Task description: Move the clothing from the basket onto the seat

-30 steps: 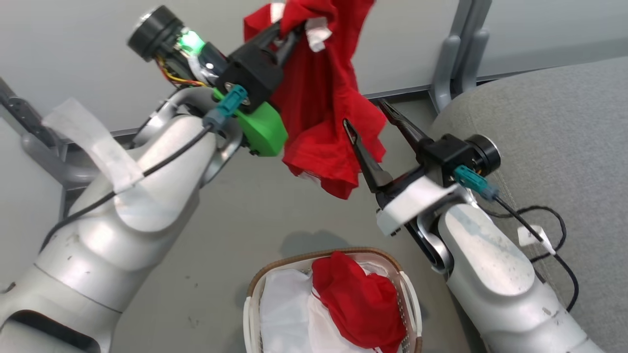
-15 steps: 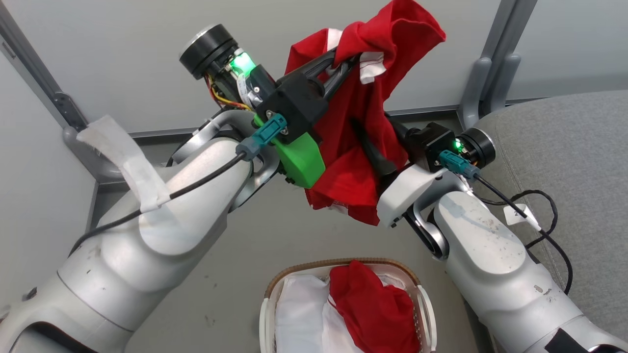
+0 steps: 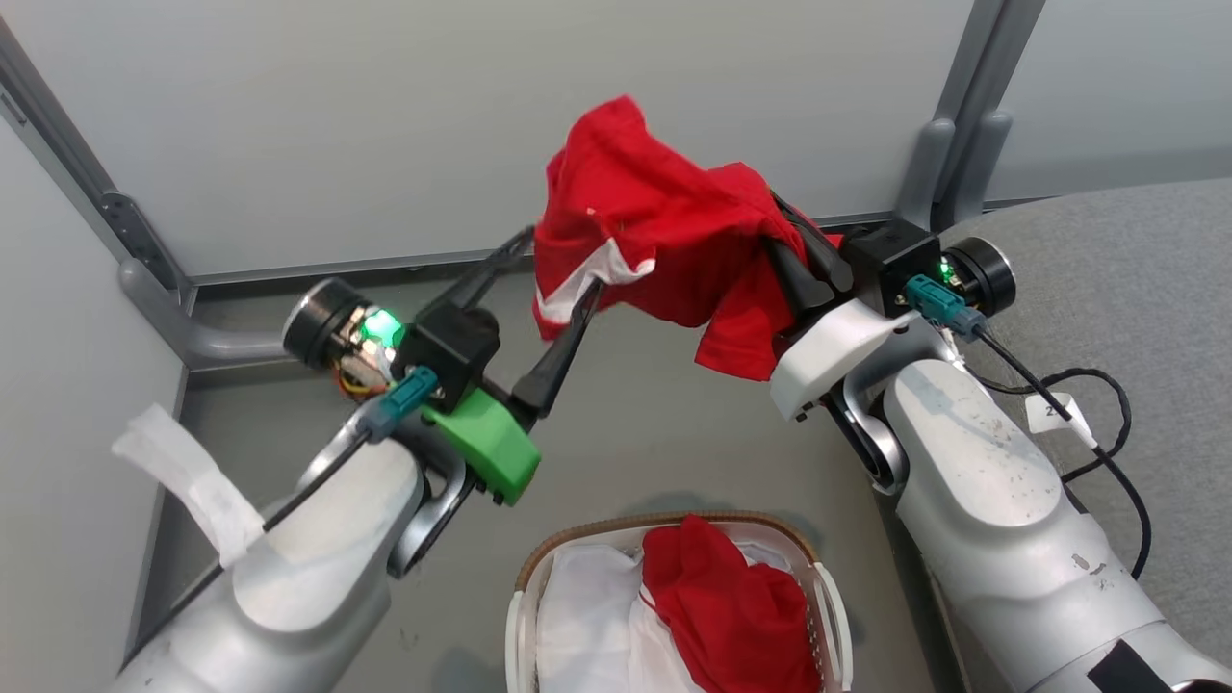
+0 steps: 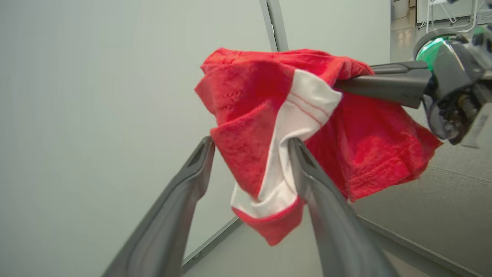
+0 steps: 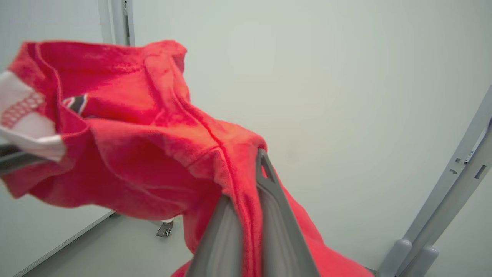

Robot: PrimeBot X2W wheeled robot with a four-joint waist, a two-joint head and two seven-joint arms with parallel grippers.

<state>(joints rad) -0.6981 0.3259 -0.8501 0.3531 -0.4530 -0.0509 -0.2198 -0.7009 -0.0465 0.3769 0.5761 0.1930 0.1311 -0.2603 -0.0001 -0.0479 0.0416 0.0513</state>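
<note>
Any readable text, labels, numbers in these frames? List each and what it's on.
No text reads clearly.
White tag on a black cable: one dark mark, perhaps a digit, too small to read.
Small dark patch on the red garment: blurred, unreadable.
White tape: blank as far as it shows.

Beyond the oval white plastic basket (image 3: 587, 535) with a brown rim, the grey floor (image 3: 635, 423) lies bare up to the wall panel (image 3: 385, 125). Above this floor, a bright red garment (image 3: 664, 231) with white trim spans from the pale left arm (image 3: 318, 549) to the pale right arm (image 3: 972, 481), which stands between the basket and the large grey fabric sofa (image 3: 1136, 289).
</note>
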